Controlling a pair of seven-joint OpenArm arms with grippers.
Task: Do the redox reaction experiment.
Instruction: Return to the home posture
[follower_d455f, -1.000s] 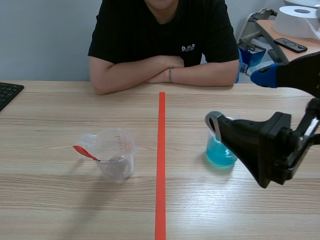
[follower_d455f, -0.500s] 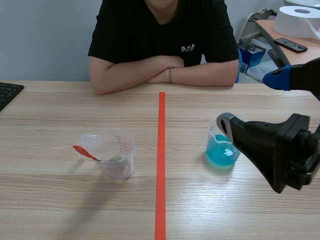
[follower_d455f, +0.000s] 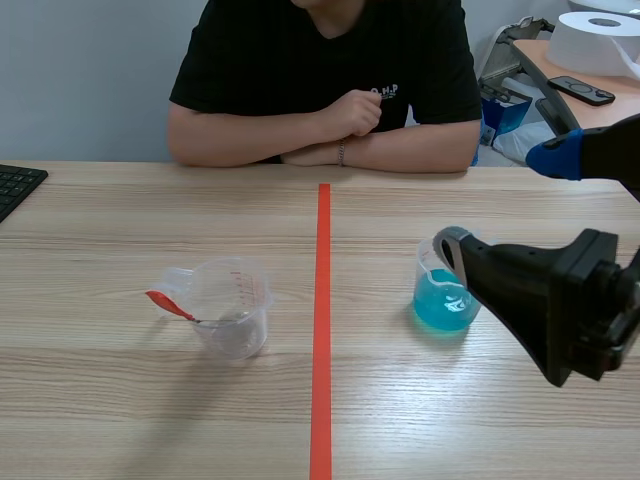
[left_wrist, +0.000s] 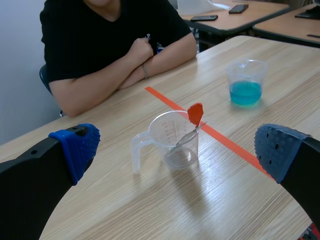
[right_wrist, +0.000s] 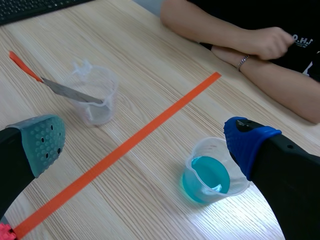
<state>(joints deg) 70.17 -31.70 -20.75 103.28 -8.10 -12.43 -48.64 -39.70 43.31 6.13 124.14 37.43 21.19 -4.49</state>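
A clear measuring cup (follower_d455f: 232, 318) stands left of the tape line, with a red-ended metal strip (follower_d455f: 168, 305) leaning in it. A small clear cup of blue liquid (follower_d455f: 443, 298) stands right of the line. My right gripper (follower_d455f: 505, 200) is open beside and above the blue cup, with its grey pad near the rim. In the right wrist view the gripper (right_wrist: 145, 140) is open. The blue cup (right_wrist: 210, 172) sits just under its blue-padded finger, and the clear cup (right_wrist: 95, 95) lies further ahead. My left gripper (left_wrist: 175, 142) is open and raised, with the clear cup (left_wrist: 172, 145) and strip (left_wrist: 195, 112) ahead of it.
A person sits across the table with arms resting on its far edge (follower_d455f: 320, 145). A black keyboard (follower_d455f: 18, 185) lies at the far left. A side desk at the back right holds a paper roll (follower_d455f: 600, 40) and a phone (follower_d455f: 583, 91).
My right gripper has drawn back to the right, so the blue cup shows more fully. The person has raised one hand off the folded arms.
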